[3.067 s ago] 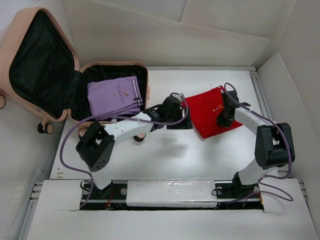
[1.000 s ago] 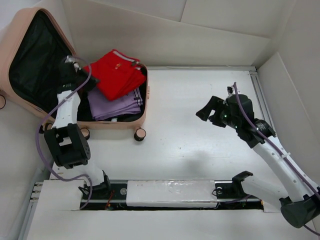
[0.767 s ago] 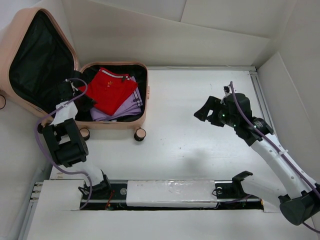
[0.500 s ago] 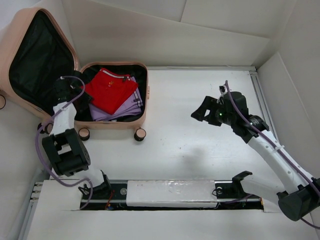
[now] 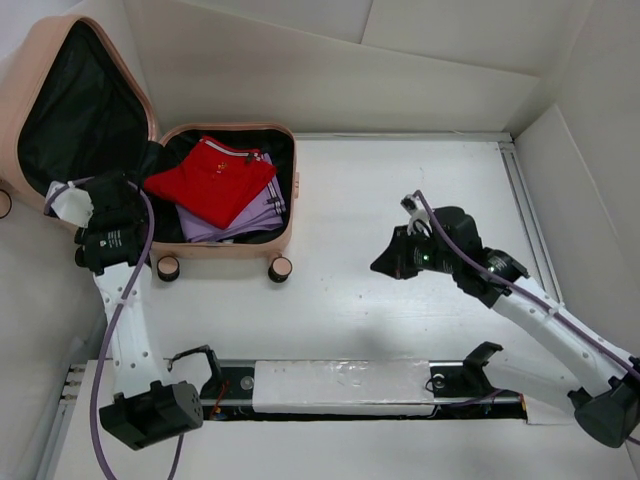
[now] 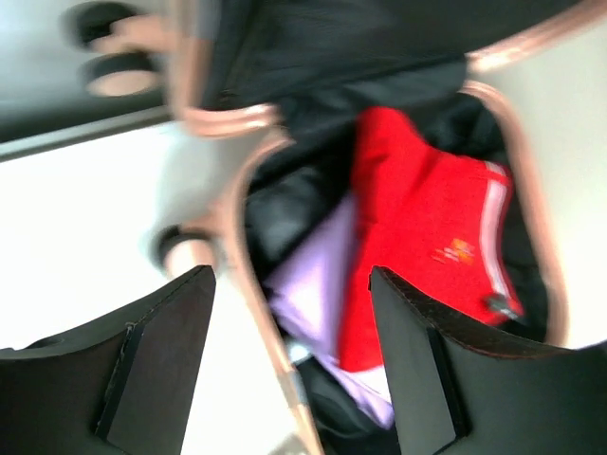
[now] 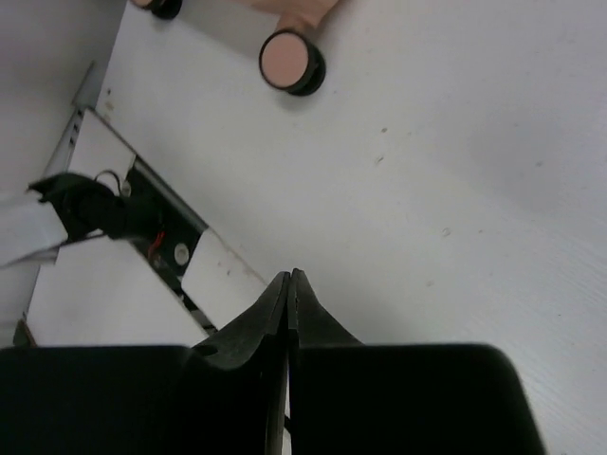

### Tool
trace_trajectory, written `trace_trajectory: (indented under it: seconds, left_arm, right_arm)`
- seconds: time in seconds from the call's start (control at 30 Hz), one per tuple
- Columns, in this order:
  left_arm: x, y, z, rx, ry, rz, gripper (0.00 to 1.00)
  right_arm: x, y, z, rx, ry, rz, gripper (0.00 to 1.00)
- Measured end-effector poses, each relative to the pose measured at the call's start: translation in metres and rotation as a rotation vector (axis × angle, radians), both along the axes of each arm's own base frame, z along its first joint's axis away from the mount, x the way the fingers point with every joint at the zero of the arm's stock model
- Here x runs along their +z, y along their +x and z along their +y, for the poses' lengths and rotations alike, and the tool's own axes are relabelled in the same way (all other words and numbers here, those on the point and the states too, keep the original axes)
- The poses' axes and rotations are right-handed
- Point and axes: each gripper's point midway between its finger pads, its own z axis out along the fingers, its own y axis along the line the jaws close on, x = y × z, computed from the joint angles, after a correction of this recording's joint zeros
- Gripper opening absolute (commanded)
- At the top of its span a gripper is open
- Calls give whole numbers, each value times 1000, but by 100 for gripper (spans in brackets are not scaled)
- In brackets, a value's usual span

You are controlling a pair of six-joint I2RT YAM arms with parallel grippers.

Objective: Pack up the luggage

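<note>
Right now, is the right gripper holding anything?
No, the right gripper is shut, its tips pressed together with nothing between them, above the table.

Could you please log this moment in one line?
luggage: open | red garment: inside | left end effector: open | right end effector: shut

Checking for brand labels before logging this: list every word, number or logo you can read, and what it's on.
Nothing reads legibly.
Red garment: small orange print, too blurred to read.
Left arm's wrist housing: white marking, too small to read.
Luggage: no text visible.
</note>
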Motion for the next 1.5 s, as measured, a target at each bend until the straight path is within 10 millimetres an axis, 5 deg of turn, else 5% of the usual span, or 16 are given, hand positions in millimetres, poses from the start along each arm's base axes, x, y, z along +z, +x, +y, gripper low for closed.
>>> trace_trajectory:
  seconds: [0.07, 0.1, 0.2, 0.3, 0.53, 0.73, 0.87, 0.97, 1.03, 1.17, 1.27, 1.37, 1.5]
  left_arm:
    - [-5, -15, 7, 62, 16, 56, 64]
    - [-3, -24, 12, 95, 29, 93, 65]
    - [31, -39, 37, 219, 106, 129, 65]
    - [58, -46, 50, 284, 158, 129, 65]
    - [93, -37, 82, 407, 270, 246, 65]
    - [82, -13, 116, 458, 269, 353, 60]
    - [79, -21, 127, 470, 244, 376, 43]
    - [89, -20, 130, 467, 240, 345, 2]
    - [90, -16, 128, 458, 235, 333, 0]
    - [93, -3, 116, 425, 259, 325, 0]
    - [93, 14, 82, 352, 327, 328, 0]
    - [86, 26, 24, 194, 397, 329, 0]
    - [53, 34, -95, -211, 391, 284, 6]
  right_arm:
    - [-5, -16, 5, 61, 13, 2, 17]
    - [-6, -23, 8, 92, 18, 4, 32]
    - [-8, -40, 17, 175, 24, -5, 61]
    - [-6, -50, 23, 232, 28, -21, 70]
    - [-6, -64, 30, 303, 27, -37, 73]
    - [-6, -70, 33, 330, 26, -42, 73]
    - [-6, -69, 32, 326, 21, -47, 73]
    - [-7, -68, 32, 323, 15, -49, 73]
    - [-9, -67, 32, 319, 9, -46, 73]
    - [-14, -63, 33, 308, -6, -42, 73]
    - [-18, -61, 33, 302, -19, -33, 73]
    - [-23, -59, 34, 298, -30, -21, 73]
    - [-29, -58, 36, 294, -42, 2, 73]
